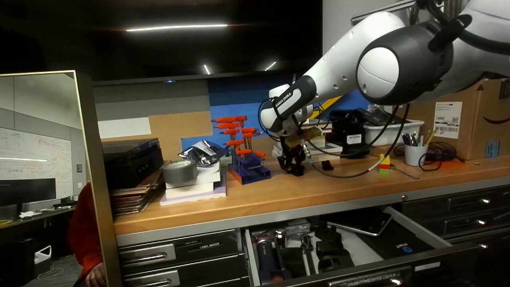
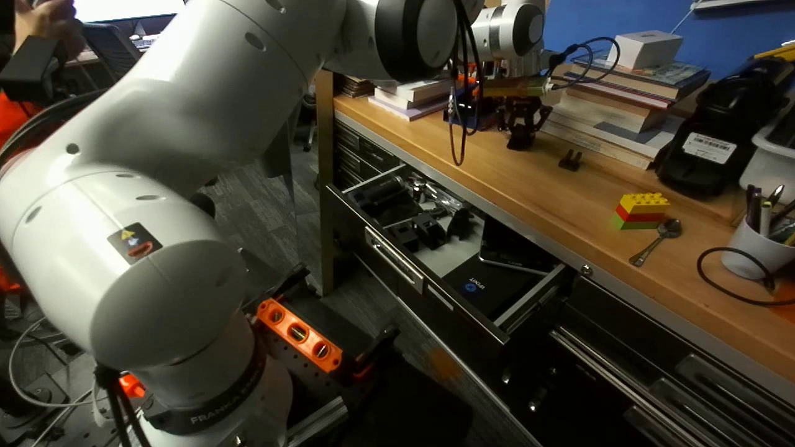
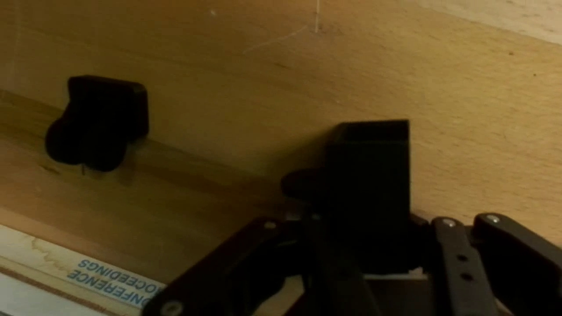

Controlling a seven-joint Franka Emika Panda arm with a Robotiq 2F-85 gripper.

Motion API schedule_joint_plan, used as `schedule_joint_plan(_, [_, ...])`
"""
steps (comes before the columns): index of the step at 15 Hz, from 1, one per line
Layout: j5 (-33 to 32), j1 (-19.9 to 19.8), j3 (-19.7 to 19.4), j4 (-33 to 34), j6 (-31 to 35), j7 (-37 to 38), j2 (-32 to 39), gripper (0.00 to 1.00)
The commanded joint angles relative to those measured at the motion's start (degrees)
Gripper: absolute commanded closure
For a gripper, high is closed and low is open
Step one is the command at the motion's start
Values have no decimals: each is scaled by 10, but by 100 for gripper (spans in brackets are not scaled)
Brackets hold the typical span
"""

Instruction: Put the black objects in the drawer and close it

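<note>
My gripper is low over the wooden bench in both exterior views. In the wrist view my gripper is shut on a chunky black object, with a finger on each side. That object is at or just above the bench top; I cannot tell if it touches. A second small black object lies apart on the bench, also in both exterior views. The drawer stands open below the bench edge, also here, with several black items inside.
A tool stand with red-handled keys stands close beside the gripper. Stacked books and a black device are behind. A toy brick block, a spoon and a pen cup are farther along the bench.
</note>
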Motion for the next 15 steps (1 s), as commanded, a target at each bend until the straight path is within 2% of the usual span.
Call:
schedule_joint_plan(1, [-12,17,-12,-26,-31,44,-31,89])
schedule_joint_plan(5, [-27,44,-21,-139,-22,103,-108,83])
schedule_joint_plan(11, [-42,82,-21,-291,-33,209,-220,85])
schedule_joint_plan(15, [-42,94,-17,-401,-25,289,-295,85])
